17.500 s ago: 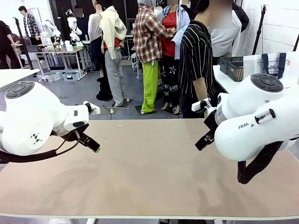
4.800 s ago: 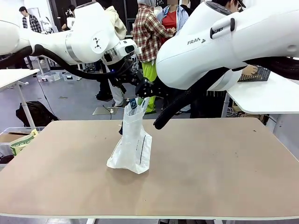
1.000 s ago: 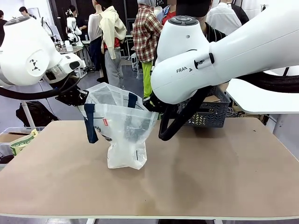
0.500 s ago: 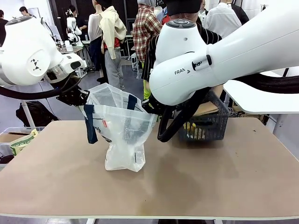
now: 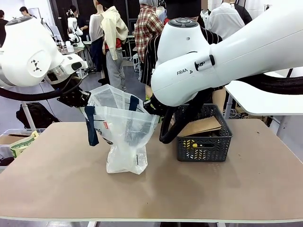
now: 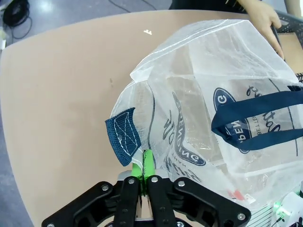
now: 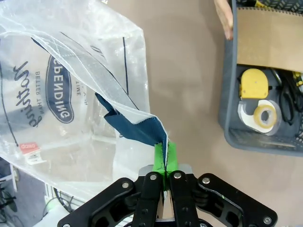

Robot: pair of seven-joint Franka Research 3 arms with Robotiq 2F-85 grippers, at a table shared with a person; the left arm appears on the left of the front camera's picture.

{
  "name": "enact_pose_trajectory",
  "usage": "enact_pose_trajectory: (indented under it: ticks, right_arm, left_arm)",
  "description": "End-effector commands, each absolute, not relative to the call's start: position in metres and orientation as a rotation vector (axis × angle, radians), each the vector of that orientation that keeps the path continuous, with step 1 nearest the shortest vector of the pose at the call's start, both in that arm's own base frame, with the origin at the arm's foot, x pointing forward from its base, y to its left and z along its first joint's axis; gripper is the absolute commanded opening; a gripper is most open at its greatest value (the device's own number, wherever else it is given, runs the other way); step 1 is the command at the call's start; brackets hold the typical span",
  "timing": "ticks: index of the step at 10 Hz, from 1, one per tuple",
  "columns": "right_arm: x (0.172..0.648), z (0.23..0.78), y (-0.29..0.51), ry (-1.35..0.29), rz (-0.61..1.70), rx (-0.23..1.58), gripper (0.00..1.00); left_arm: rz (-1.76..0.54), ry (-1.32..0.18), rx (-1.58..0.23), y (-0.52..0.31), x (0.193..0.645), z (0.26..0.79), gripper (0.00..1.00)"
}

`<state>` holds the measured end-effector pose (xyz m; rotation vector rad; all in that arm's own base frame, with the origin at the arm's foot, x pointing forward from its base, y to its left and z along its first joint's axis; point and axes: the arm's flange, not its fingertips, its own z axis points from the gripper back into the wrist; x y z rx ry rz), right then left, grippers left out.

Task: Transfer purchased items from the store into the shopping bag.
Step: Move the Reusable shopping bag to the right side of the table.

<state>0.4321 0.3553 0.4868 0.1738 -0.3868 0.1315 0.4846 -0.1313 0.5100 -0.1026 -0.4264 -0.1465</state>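
L gripper, R gripper clamped on shopping bag rim; mouth to be held taut, wide toward store at right.

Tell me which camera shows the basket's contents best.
Right wrist view: looks down into the basket, showing cardboard, a yellow pack and a tape roll. Front view gives its mesh side; left wrist view, a corner.

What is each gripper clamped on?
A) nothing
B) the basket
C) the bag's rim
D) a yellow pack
C: the left gripper and the right gripper each pinch the bag at its rim, on opposite sides, holding its mouth open.
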Motion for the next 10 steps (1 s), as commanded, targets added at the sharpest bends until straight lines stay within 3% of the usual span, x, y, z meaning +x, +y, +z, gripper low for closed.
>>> enact_pose_trajectory:
  ticks: [1,10]
  right_arm:
    - [0.4321,0.4858,0.3533,-0.388,0.128,0.173,0.0]
    - [0.4321,0.4858,0.3533,-0.388,0.128,0.173,0.0]
  left_arm:
    - [-0.137,-0.436,-0.104,-0.1275,0.4848,0.5108,0.0]
    - [-0.137,-0.436,-0.104,-0.1275,0.4848,0.5108,0.0]
